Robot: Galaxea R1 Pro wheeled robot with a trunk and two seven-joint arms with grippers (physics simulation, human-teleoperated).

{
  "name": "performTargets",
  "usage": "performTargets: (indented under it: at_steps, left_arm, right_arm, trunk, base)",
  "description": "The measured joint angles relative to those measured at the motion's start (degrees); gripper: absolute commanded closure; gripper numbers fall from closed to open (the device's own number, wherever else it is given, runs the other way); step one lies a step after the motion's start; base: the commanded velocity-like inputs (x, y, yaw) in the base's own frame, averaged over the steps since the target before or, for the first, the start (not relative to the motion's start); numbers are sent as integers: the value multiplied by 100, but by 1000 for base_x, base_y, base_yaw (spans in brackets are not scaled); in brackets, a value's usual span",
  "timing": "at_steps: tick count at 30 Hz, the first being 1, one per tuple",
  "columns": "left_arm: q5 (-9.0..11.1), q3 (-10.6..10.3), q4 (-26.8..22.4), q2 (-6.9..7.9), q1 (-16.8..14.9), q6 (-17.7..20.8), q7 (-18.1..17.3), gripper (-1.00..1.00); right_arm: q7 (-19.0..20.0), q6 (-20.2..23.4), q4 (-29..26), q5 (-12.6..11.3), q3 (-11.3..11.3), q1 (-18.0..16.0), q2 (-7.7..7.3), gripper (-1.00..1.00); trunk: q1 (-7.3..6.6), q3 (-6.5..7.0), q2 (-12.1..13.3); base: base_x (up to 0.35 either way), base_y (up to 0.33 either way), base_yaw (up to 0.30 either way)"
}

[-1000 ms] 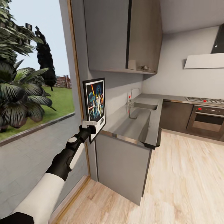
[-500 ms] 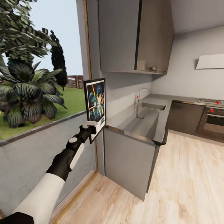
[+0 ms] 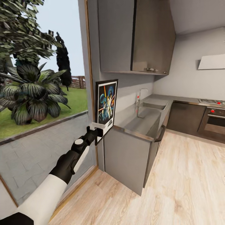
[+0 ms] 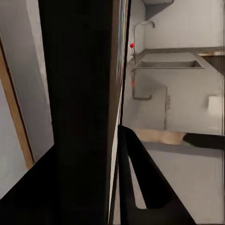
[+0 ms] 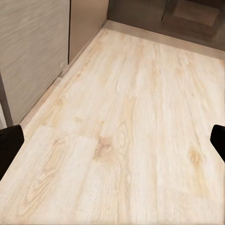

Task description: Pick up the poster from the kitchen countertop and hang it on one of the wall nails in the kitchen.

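Compared with half a second ago, the poster [image 3: 107, 106] is sitting further right in the head view and closer to the end of the kitchen countertop [image 3: 140, 123], and its face is keeping about the same angle; the whole view is also shifting a little, so part of this is the camera. The left gripper [image 3: 99, 129] is clamping the poster's left edge near the bottom, jaws narrow on the frame, holding it upright off the surface. The poster is hanging in front of the grey wall strip between the window frame [image 3: 90, 78] and the left near corner of the countertop. In the left wrist view the poster [image 4: 82, 108] is showing edge-on as a dark slab, with one black finger [image 4: 140, 180] beside it, and the sink [image 4: 168, 63] and tap [image 4: 140, 28] beyond. Sink [image 3: 153, 107] is lying far along the surface, under the wall cabinet [image 3: 134, 36]. The right gripper [image 5: 112, 138] is pointing down at the wood floor [image 5: 126, 122], jaws standing wide, holding nothing.
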Motion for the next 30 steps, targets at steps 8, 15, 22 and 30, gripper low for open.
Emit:
performTargets:
  at_steps: [8,15,22,30]
  left_arm:
    - [147,-99,-509,37,0,593,-863,100]
    - [732,-80,-888,389,0,929,-1902,100]
    - [995,-69,-970,830,1,1213,-3585,100]
    - [1012,-72,-753,1100,1,1229,-4630,100]
  right_arm:
    - [45,-1,2,14,34,0,-14,-100]
    - [309,1,105,16,20,1,-70,-100]
    - [2284,24,101,16,-97,1,-518,-100]
    - [4213,615,60,-8,-172,-383,-1089,-100]
  trunk:
    - [-1,0,0]
    - [-1,0,0]
    - [-1,0,0]
    - [-1,0,0]
  base:
    - [-11,-11,1]
    - [0,0,0]
    - [0,0,0]
    - [0,0,0]
